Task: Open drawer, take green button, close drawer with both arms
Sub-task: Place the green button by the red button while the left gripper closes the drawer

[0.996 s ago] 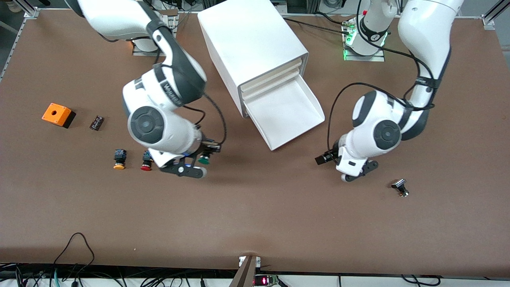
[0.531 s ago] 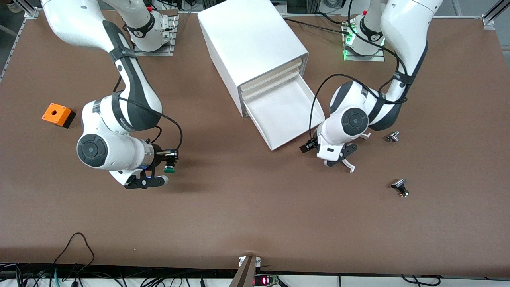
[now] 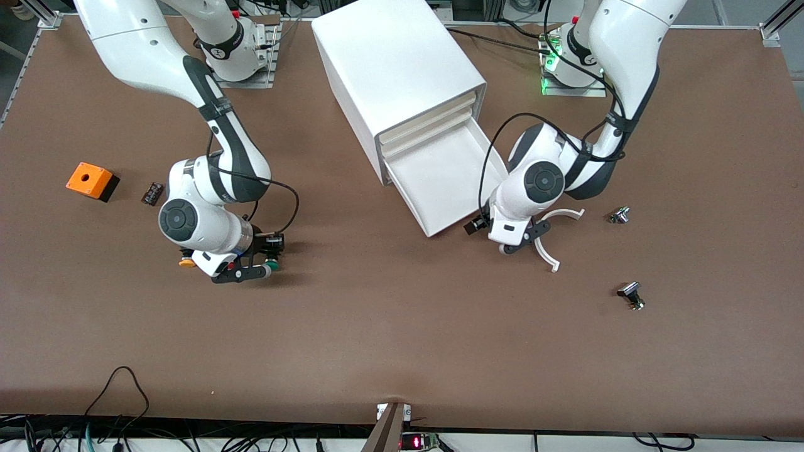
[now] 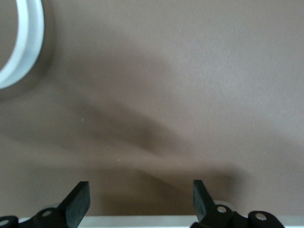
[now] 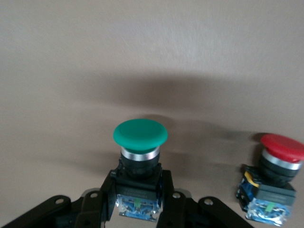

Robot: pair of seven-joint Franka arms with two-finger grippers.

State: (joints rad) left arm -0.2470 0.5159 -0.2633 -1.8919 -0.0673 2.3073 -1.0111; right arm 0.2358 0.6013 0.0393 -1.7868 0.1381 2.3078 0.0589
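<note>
The white cabinet [image 3: 402,69] has its bottom drawer [image 3: 468,150] pulled open, and the drawer looks empty. My right gripper [image 3: 271,246] is shut on the black body of the green-capped button [image 3: 270,267], low over the table toward the right arm's end. In the right wrist view the green button [image 5: 140,132] sits between the fingers [image 5: 90,209], with the red-capped button [image 5: 281,148] close beside it. My left gripper [image 3: 472,227] is open and empty by the drawer's front corner. In the left wrist view its fingers [image 4: 78,204] stand wide apart over bare table.
A yellow-capped button [image 3: 186,262] shows partly under the right arm. An orange box [image 3: 90,179] and a small black part [image 3: 152,193] lie toward the right arm's end. A white curved piece [image 3: 551,252] and two small metal parts [image 3: 619,215] [image 3: 630,295] lie near the left arm.
My right gripper carried the green button toward the right arm's end and lower, beside the red button. My left gripper moved up to the open drawer's front corner.
</note>
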